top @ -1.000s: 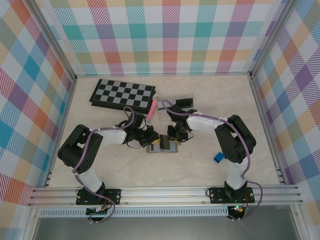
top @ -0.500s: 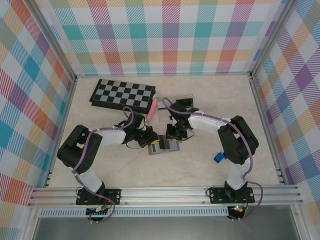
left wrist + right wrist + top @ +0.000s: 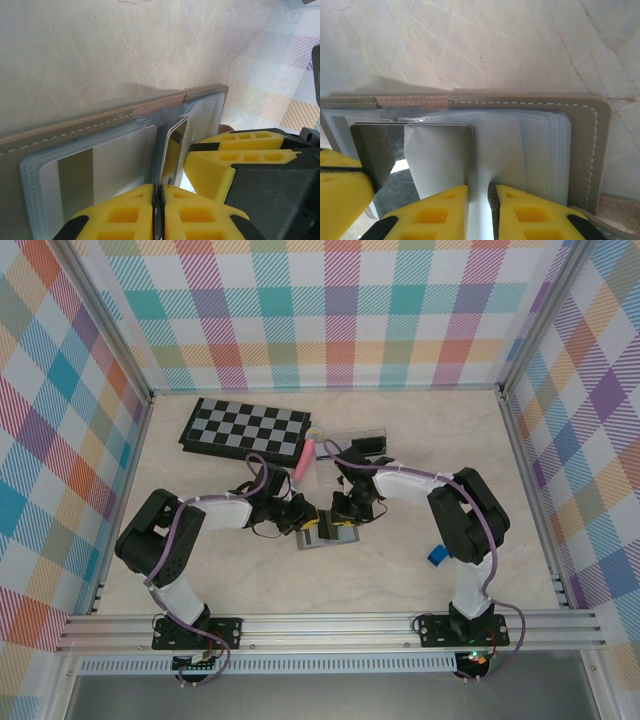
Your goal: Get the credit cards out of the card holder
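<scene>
The card holder [image 3: 327, 533] lies open on the table between both grippers, its grey cover [image 3: 60, 132] and clear sleeves [image 3: 520, 150] facing up. My left gripper [image 3: 159, 210] is shut on the edge of a thin credit card [image 3: 174, 145], which stands on edge, partly out of a sleeve. Another card with a dark stripe [image 3: 75, 175] sits flat in the left sleeve. My right gripper [image 3: 480, 205] is part open over a clear sleeve of the card holder. The lifted card [image 3: 372, 147] shows at the left of the right wrist view. From above, the left gripper [image 3: 308, 524] and right gripper [image 3: 345, 513] nearly touch.
A folded chessboard [image 3: 245, 428] lies at the back left. A pink object [image 3: 303, 460] and a clear plastic box [image 3: 358, 444] sit just behind the grippers. A small blue item [image 3: 437, 555] lies by the right arm. Plaid walls enclose the table.
The left gripper has barely moved, and the card holder has turned a little. The right gripper has stayed on the sleeve.
</scene>
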